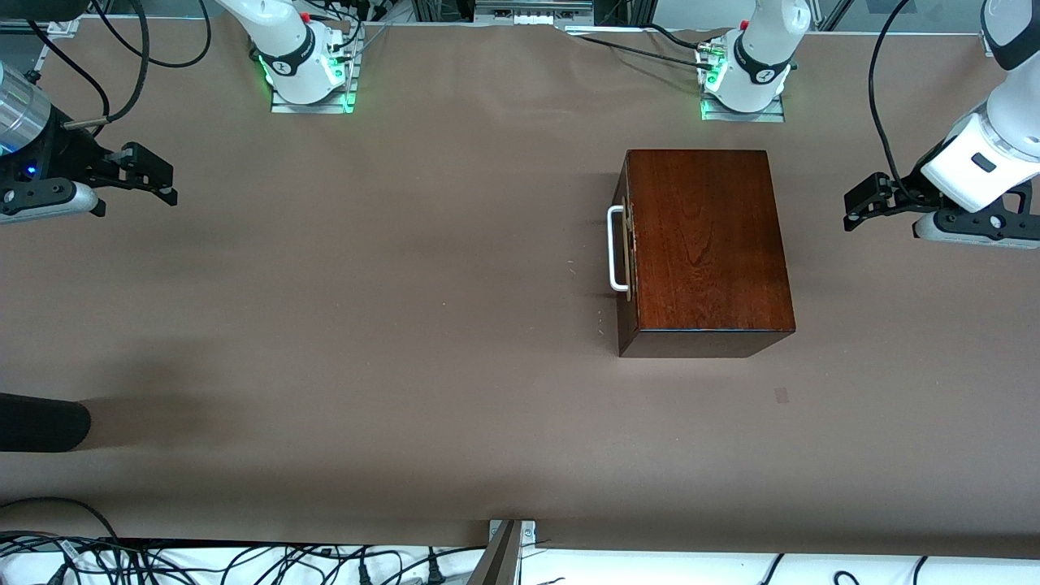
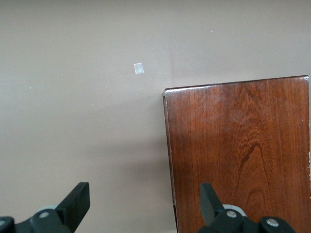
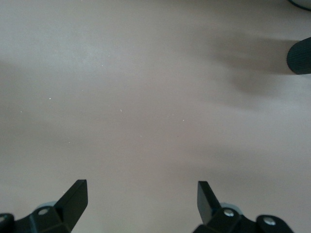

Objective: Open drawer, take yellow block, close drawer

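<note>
The mahogany box (image 1: 705, 244) stands on the table toward the left arm's end. Its drawer (image 1: 626, 248) is shut, its front facing the right arm's end, with the white bar handle (image 1: 615, 249) on it. The yellow block is hidden. My left gripper (image 1: 857, 203) is open and empty, up in the air past the box's end toward the left arm's end; in the left wrist view it (image 2: 144, 196) looks down on the box top (image 2: 238, 155). My right gripper (image 1: 166, 180) is open and empty over bare table at the right arm's end (image 3: 142, 194).
A black rounded object (image 1: 41, 422) juts in at the right arm's end, nearer the camera; it also shows in the right wrist view (image 3: 299, 56). A small tape patch (image 1: 782, 396) lies on the brown table (image 1: 406, 325) nearer the camera than the box. Cables run along the front edge.
</note>
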Controlling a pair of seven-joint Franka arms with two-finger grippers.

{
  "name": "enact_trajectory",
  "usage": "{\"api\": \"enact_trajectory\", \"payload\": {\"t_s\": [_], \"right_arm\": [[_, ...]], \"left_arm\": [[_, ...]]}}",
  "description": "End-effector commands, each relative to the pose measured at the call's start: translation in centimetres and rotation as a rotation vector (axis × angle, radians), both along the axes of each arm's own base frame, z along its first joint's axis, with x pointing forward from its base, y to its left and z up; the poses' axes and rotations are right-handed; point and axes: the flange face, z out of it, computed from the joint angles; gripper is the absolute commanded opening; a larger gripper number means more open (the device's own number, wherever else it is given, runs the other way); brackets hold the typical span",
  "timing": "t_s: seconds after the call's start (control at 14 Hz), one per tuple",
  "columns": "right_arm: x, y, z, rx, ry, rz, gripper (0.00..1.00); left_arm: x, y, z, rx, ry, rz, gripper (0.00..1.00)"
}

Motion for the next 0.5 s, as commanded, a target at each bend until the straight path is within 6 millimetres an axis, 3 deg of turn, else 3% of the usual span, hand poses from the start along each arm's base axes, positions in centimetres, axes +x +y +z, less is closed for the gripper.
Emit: {"api": "enact_trajectory", "payload": {"t_s": [0.0, 0.43], "right_arm": [[-0.53, 0.23, 0.22, 0.013, -0.018, -0.005, 1.0], [-0.71, 0.11, 0.42, 0.019, -0.016, -0.003, 1.0]], "left_arm": [[-0.34, -0.05, 0.23, 0.02, -0.003, -0.022, 1.0], [-0.07, -0.04, 0.17, 0.02, 0.012, -0.022, 1.0]]}}
